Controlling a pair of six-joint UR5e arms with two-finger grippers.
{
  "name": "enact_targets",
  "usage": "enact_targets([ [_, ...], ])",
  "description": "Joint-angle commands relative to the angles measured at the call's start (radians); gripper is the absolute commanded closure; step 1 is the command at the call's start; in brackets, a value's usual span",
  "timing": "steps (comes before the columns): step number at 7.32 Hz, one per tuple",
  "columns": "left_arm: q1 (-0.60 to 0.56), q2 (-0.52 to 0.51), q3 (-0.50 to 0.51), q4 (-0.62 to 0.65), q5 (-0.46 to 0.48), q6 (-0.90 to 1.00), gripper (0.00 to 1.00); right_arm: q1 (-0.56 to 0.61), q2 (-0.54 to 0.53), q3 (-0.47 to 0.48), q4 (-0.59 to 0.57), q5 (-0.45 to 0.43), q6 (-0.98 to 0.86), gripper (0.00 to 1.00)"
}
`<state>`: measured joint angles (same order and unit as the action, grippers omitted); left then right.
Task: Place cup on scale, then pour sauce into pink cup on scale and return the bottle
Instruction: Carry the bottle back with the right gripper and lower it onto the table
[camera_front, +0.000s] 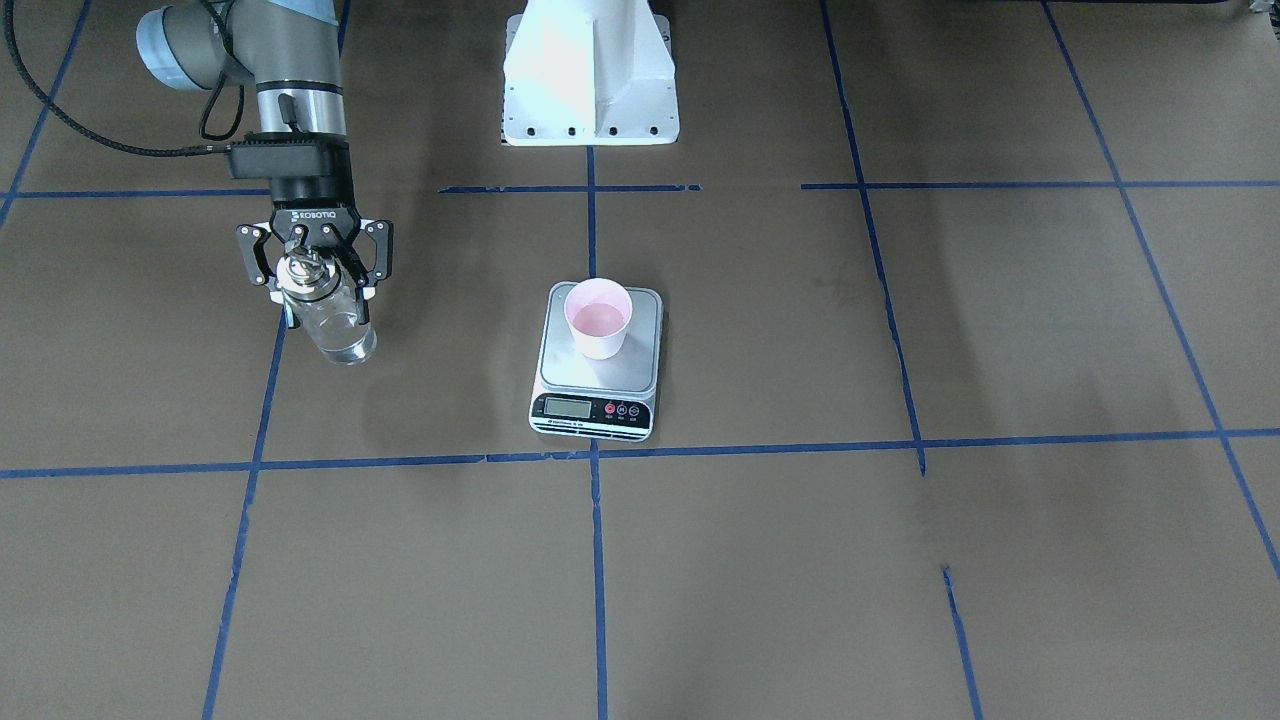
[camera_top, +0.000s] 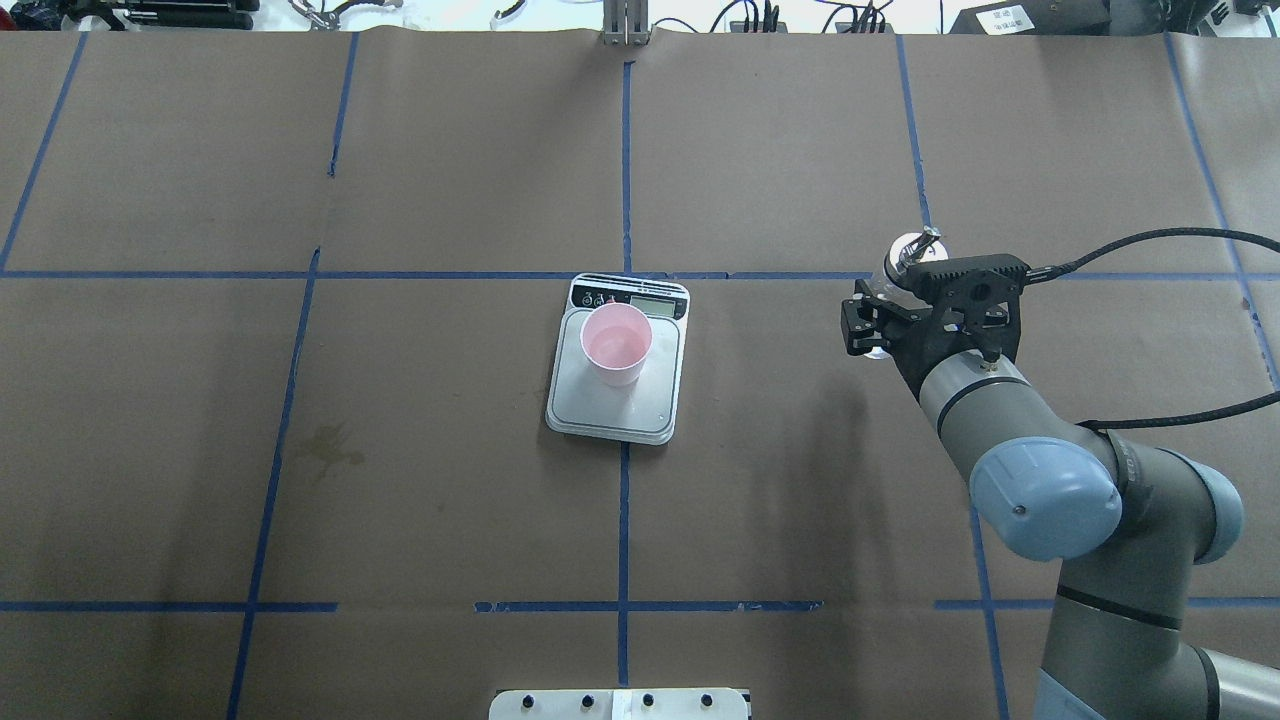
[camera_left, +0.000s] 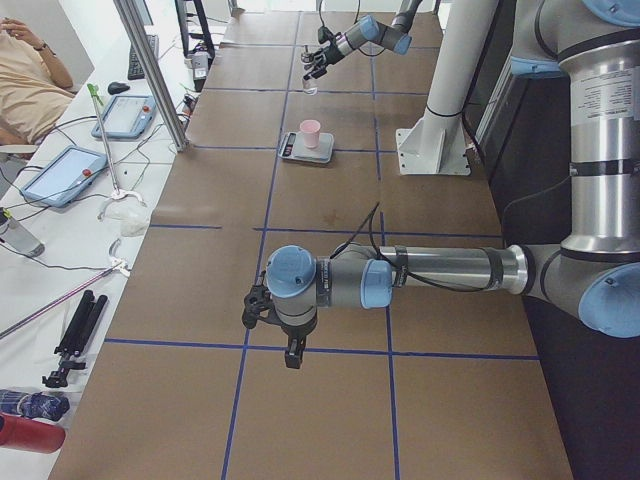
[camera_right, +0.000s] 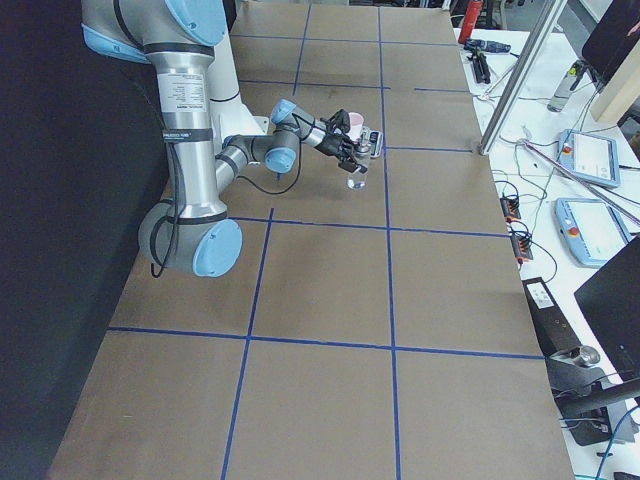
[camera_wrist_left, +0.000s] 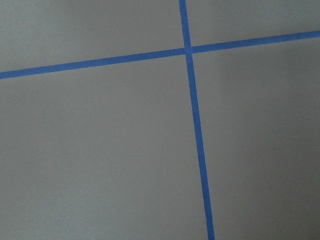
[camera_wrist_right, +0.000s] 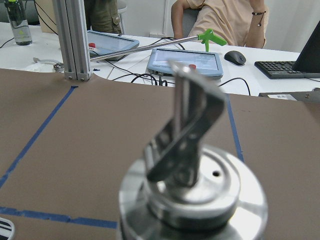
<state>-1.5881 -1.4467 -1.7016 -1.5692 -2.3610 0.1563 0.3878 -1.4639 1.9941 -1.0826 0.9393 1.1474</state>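
The pink cup (camera_front: 598, 318) stands upright on the silver platform of the scale (camera_front: 640, 375) at mid-table; both also show in the overhead view, the cup (camera_top: 616, 343) on the scale (camera_top: 655, 405). My right gripper (camera_front: 318, 285) is shut on the clear glass bottle (camera_front: 338, 330), well to the cup's side, held up above the table. The bottle's silver pourer cap (camera_wrist_right: 192, 165) fills the right wrist view and shows in the overhead view (camera_top: 908, 250). A little clear sauce sits at the bottle's bottom. My left gripper (camera_left: 285, 340) shows only in the exterior left view; it is open.
The white robot pedestal (camera_front: 590, 75) stands behind the scale. Blue tape lines (camera_wrist_left: 195, 125) cross the brown table cover. A faint stain (camera_top: 330, 450) lies on the robot's left half. Tablets, cables and an aluminium post (camera_left: 150, 70) stand along the operators' side.
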Motion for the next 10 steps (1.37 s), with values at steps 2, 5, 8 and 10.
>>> enact_targets([
  [2,0.000,-0.004,-0.001,-0.020,-0.007,0.002,0.00,-0.001,-0.073,-0.021,0.056,-0.008,0.128,1.00],
  [5,0.000,-0.004,0.000,-0.021,-0.007,0.002,0.00,-0.012,-0.108,-0.029,0.056,-0.033,0.161,1.00],
  [8,0.000,-0.004,0.000,-0.020,-0.009,0.002,0.00,-0.039,-0.105,-0.060,0.056,-0.063,0.193,1.00],
  [10,0.002,-0.004,0.000,-0.020,-0.009,0.002,0.00,-0.047,-0.105,-0.060,0.056,-0.065,0.193,0.96],
])
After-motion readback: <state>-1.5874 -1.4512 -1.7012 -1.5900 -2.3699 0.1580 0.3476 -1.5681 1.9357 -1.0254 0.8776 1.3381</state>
